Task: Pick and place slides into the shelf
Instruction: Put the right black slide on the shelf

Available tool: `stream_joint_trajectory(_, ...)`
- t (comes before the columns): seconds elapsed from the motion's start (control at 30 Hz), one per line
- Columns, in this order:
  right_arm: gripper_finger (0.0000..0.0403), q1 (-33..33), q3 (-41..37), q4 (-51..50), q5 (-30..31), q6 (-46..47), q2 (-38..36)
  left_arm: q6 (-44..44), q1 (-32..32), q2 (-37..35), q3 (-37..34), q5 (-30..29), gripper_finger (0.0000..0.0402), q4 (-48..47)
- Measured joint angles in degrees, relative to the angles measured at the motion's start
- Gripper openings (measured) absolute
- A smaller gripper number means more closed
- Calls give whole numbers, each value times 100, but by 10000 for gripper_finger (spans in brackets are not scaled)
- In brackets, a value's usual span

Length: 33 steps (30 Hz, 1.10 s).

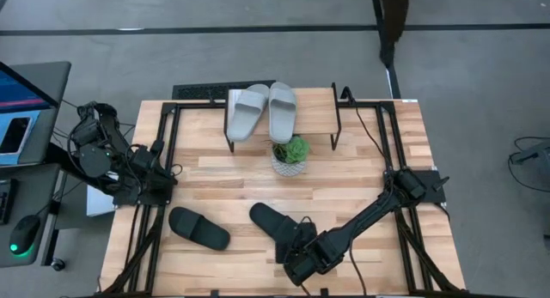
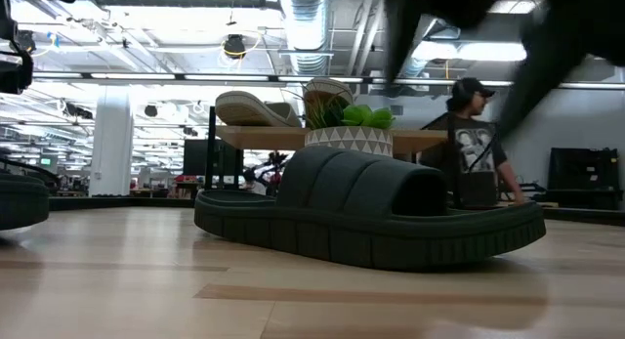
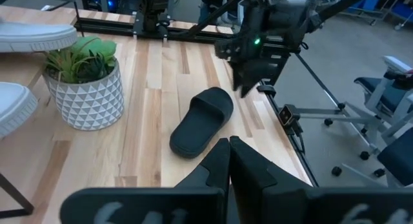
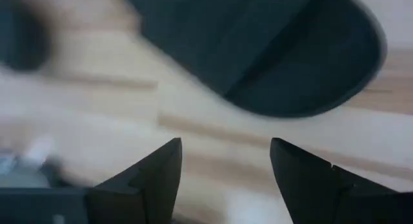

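Observation:
Two black slides lie sole-down on the table. One (image 1: 199, 228) is near the left. The other (image 1: 271, 221) (image 3: 203, 121) (image 2: 361, 212) is at the near middle. My right gripper (image 4: 226, 161) (image 1: 296, 246) hovers open just over this slide's near end, fingers pointing steeply down and touching nothing. Two light grey slides (image 1: 247, 111) (image 1: 283, 111) rest on the shelf's plank top (image 2: 332, 137) at the far middle. My left gripper (image 3: 229, 161) is shut with nothing in it, drawn back at the table's left edge (image 1: 112, 156).
A potted green plant (image 1: 290, 154) (image 3: 84, 82) stands just in front of the shelf, between it and the black slides. Black frame rails run along the table's left and right sides (image 1: 163, 161). A person (image 2: 474, 144) stands in the room beyond the table.

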Motion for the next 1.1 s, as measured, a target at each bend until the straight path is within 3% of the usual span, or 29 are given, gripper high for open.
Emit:
stream_joint_trajectory(0.5, 200, 26, -3, -819, -271, 246, 35, -51, -1, 2, 0, 156, 0, 4)
stream_joint_trajectory(1.1, 214, -118, -174, -1017, -369, 196, 73, -241, -2, 0, 0, 171, 0, 7)
